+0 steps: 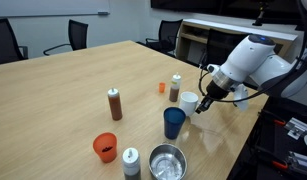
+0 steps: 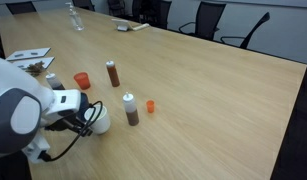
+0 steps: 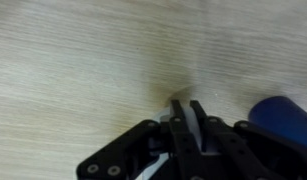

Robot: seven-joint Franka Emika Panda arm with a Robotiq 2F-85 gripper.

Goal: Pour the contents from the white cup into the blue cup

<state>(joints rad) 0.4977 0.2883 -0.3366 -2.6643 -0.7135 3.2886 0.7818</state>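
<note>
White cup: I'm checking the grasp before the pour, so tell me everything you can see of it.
The white cup is a small, squat white mug, ceramic by its look. It is upright and held just above the wooden table, close beside the taller blue cup. The gripper is shut on its side, probably the handle; the wrist view shows only a white sliver between the jaws. Its contents are not visible.

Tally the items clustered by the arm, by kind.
Cups: 3 (white cup, blue cup, orange cup)
Bottles: 3 (reddish-brown bottle, white-capped brown bottle, grey shaker)
Steel bowl: 1
Small orange piece: 1
Total: 8
</note>
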